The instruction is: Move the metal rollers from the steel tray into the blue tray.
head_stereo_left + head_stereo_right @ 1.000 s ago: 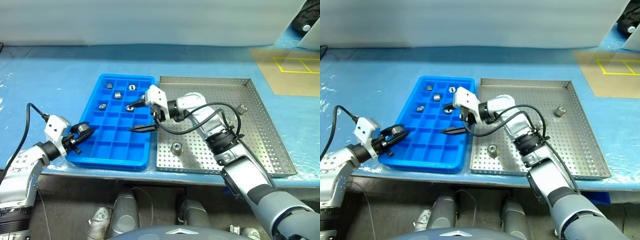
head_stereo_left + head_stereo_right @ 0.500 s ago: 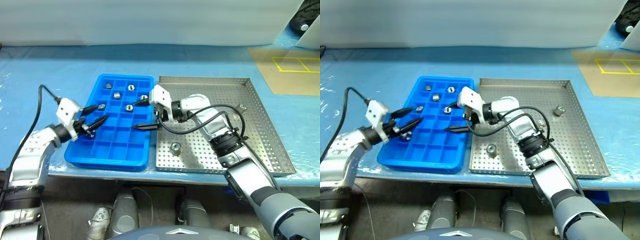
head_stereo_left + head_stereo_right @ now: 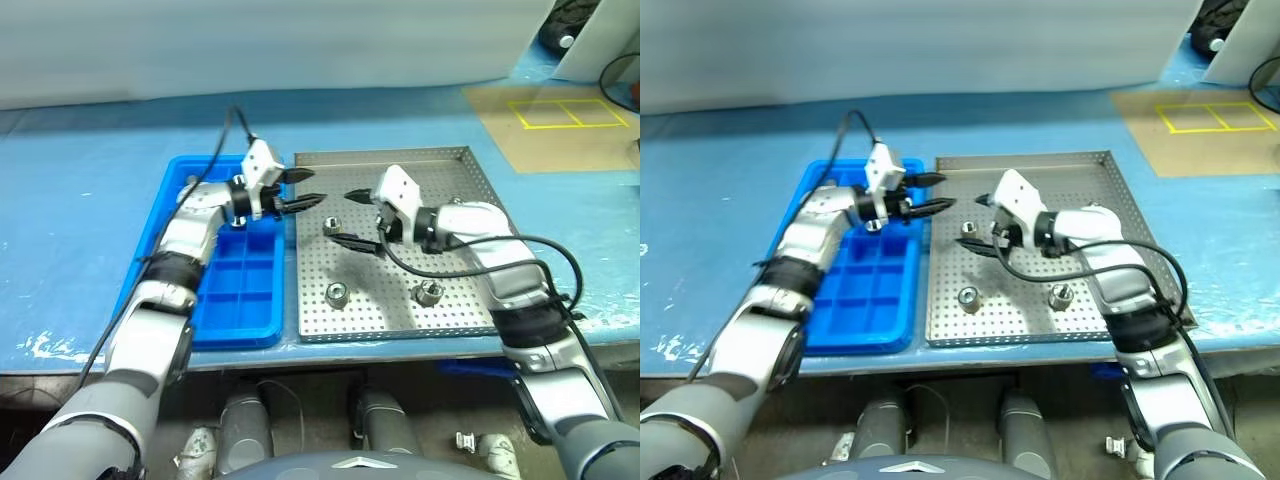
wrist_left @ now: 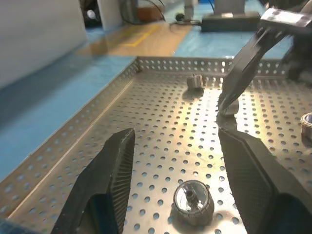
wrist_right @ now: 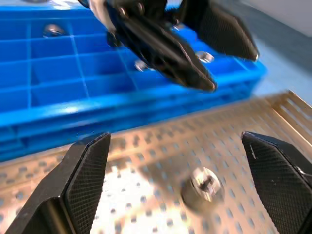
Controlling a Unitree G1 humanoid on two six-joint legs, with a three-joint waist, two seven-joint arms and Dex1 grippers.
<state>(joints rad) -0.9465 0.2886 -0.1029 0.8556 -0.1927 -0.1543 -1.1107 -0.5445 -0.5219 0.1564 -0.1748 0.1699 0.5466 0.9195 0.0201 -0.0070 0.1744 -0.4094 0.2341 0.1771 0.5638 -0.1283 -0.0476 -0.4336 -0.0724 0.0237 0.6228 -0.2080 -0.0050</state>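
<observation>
Metal rollers sit loose on the steel tray (image 3: 455,165): 1 (image 3: 333,227) toward the tray's far-left part, 1 (image 3: 337,294) nearer its front edge, and 1 (image 3: 429,292) to the right of that, also near the front. The steel tray lies on the blue-covered desk (image 3: 90,190), just beside the blue tray (image 3: 240,320), which is on its left and close to the desk's front edge. From the right wrist view a few more rollers (image 5: 52,30) rest in separate compartments of the blue tray. The left tool (image 3: 300,190) reaches across from over the blue tray, its tips out past the steel tray's left rim, fingers (image 4: 114,168) spread apart with nothing between them; in its wrist view a roller (image 4: 193,201) lies on the perforated floor under the gap. The right tool (image 3: 352,218) hangs over the left half of the steel tray, pointing back toward the left tool, fingers (image 5: 83,170) spread very wide and empty, with the far-left roller (image 5: 204,185) below the gap. The 2 tools are near each other but apart.
</observation>
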